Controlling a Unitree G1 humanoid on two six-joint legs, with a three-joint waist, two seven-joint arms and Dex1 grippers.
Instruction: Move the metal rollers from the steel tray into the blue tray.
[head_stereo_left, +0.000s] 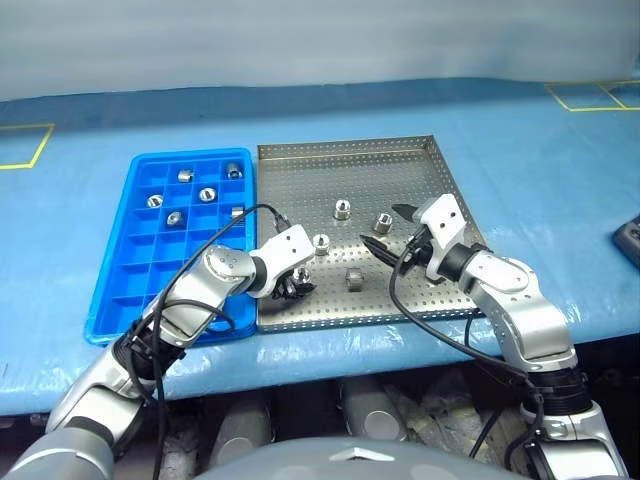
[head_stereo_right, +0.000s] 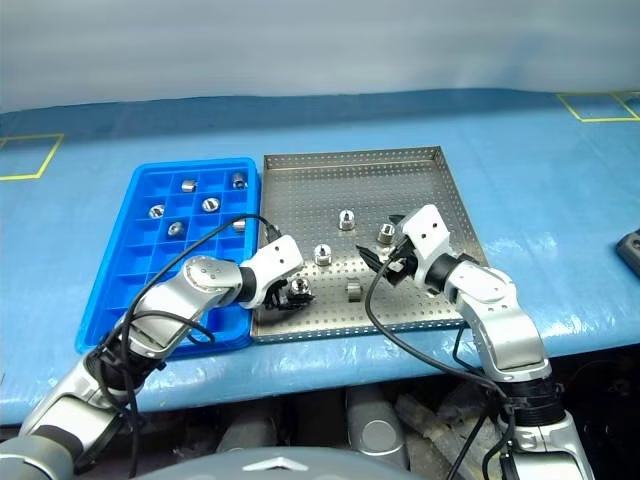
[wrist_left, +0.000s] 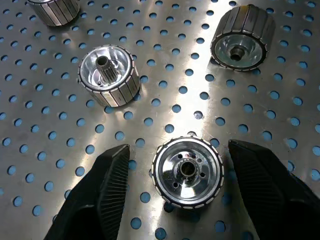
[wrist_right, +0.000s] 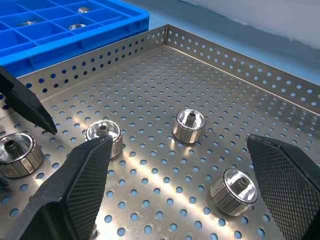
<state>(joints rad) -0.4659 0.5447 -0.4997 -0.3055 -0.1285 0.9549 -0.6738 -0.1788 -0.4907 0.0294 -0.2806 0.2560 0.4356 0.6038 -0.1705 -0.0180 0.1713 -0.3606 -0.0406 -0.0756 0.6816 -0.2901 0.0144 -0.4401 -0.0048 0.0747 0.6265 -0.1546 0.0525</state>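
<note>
Rollers (wrist_left: 188, 172): small solid metal cylinders w/ ribbed sides and polished faces, prob. dense, rigid, slippery, so pinch across the ribbed dia., not the faces. Five sit loose on the steel tray (head_stereo_left: 300, 160), one lying flat between the left hand (wrist_left: 177, 195) fingers, which straddle it w/o touching; right hand (wrist_right: 182, 192) hovers spread wide, empty, over the tray. Blue tray (head_stereo_left: 115, 290), just beside on the tabletop (head_stereo_left: 560, 170), holds six rollers, one per compartment.

place: workshop bench | evidence: pale blue table cover (head_stereo_left: 560, 170), yellow tape squares (head_stereo_left: 590, 95), perforated steel tray (head_stereo_left: 400, 160)
</note>
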